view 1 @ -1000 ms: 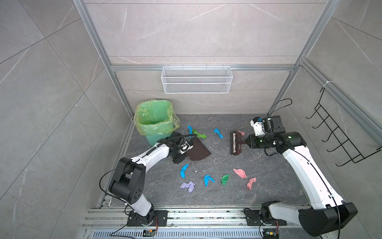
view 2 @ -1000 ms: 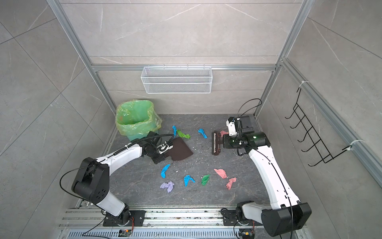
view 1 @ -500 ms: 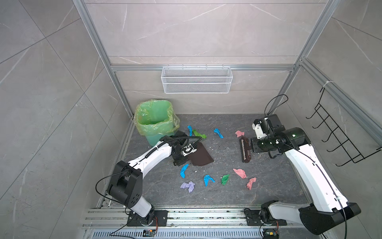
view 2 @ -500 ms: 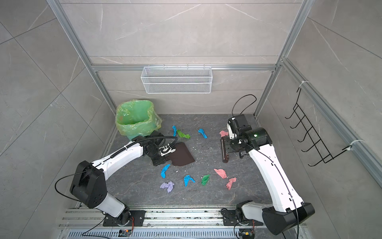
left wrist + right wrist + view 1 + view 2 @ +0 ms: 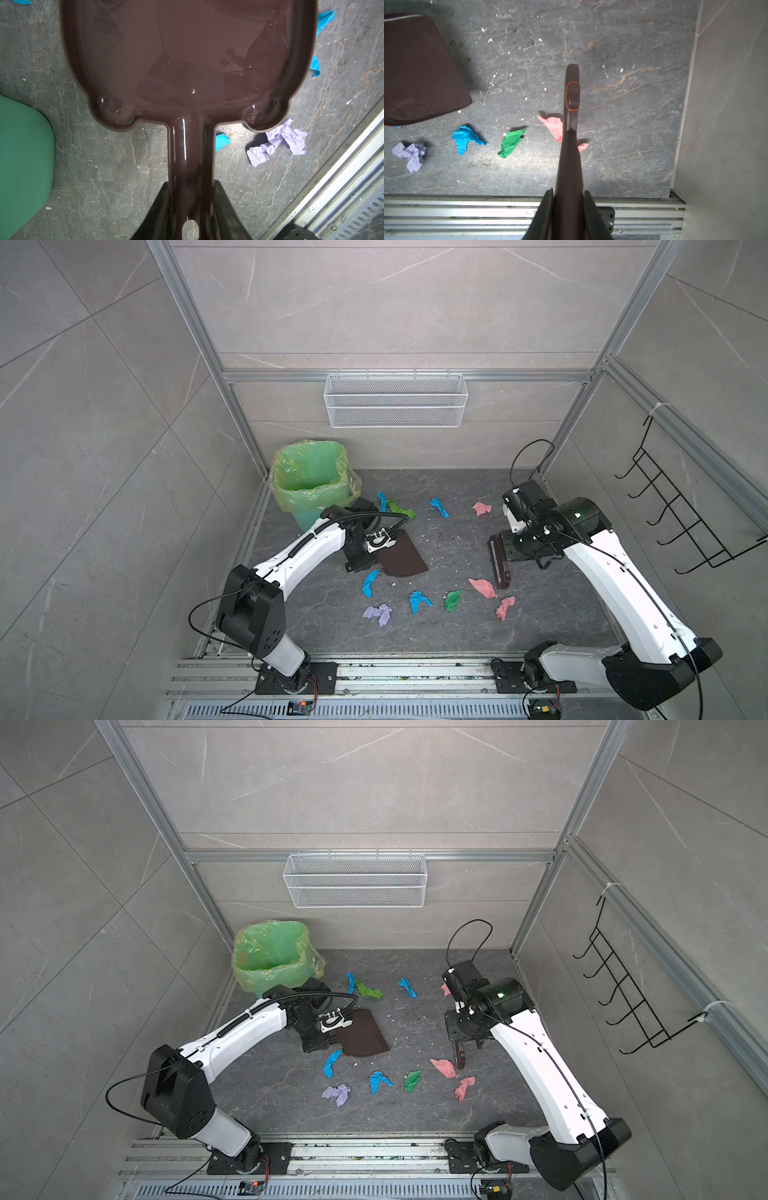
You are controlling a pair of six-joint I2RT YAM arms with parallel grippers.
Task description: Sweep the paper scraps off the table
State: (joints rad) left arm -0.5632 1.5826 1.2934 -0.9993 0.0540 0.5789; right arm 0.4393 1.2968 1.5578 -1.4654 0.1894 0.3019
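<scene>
bin: back-left corner of the table
dustpan: in front of bin, bit to the right
brush: right of dustpan, well apart
scraps: mostly in front of both, a few behind

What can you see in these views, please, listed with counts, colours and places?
paper scraps: ten, four blue, three pink, two green, one lavender, scattered on the table
bin: one, green liner, table's far left corner
dustpan: one, brown, mid-table
brush: one, brown, right of middle
wire basket: one, white, back wall
hook rack: one, black, right wall
left gripper: one, black, shut on dustpan handle
right gripper: one, black, shut on brush handle
</scene>
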